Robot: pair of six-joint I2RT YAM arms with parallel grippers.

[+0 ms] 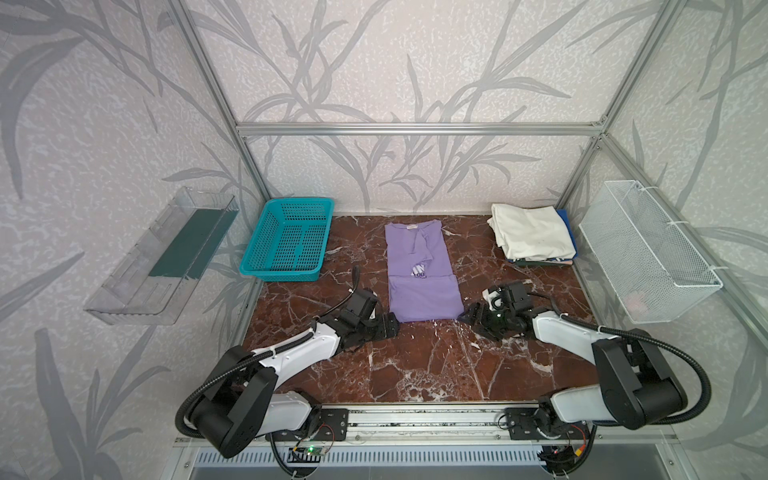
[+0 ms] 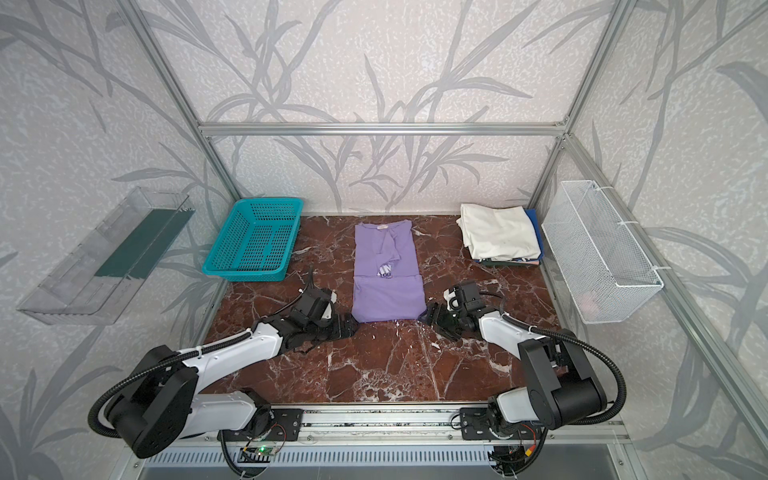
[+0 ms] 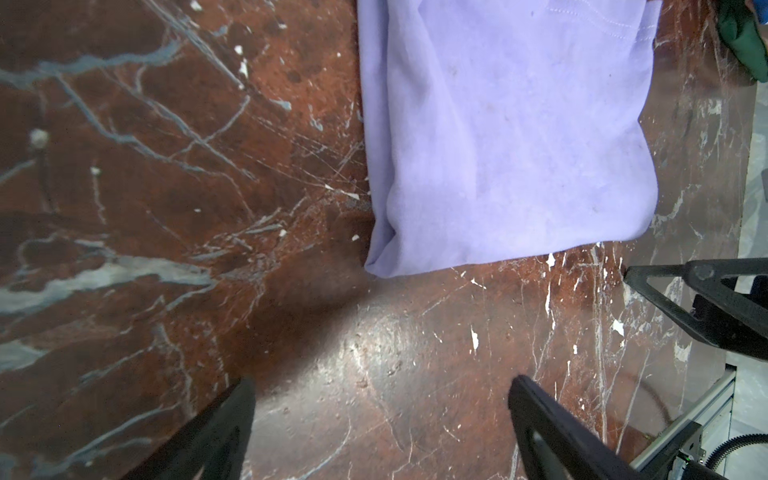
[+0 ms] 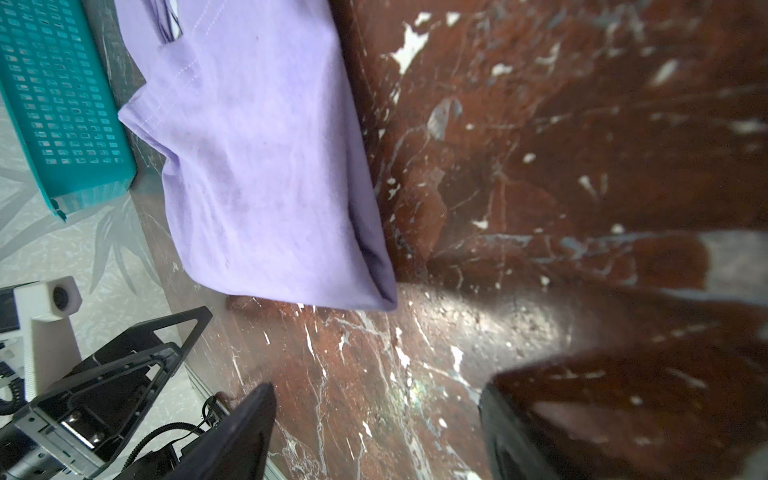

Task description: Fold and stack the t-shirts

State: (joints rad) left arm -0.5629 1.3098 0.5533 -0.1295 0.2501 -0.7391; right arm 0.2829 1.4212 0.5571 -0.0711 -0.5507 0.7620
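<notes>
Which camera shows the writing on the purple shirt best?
Either top view: the whole purple shirt lies flat there, its lettering facing up, partly covered by folds. The right wrist view catches only a sliver of that lettering; the left wrist view shows plain purple cloth only.

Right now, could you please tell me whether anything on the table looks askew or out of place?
Mildly, yes. On the lavender t-shirt, a flap lies diagonally across the chest, half covering the lettering, so the fold looks uneven. The cream-white t-shirt sits crooked atop the back-right stack. Nothing looks spilled or damaged.
</notes>
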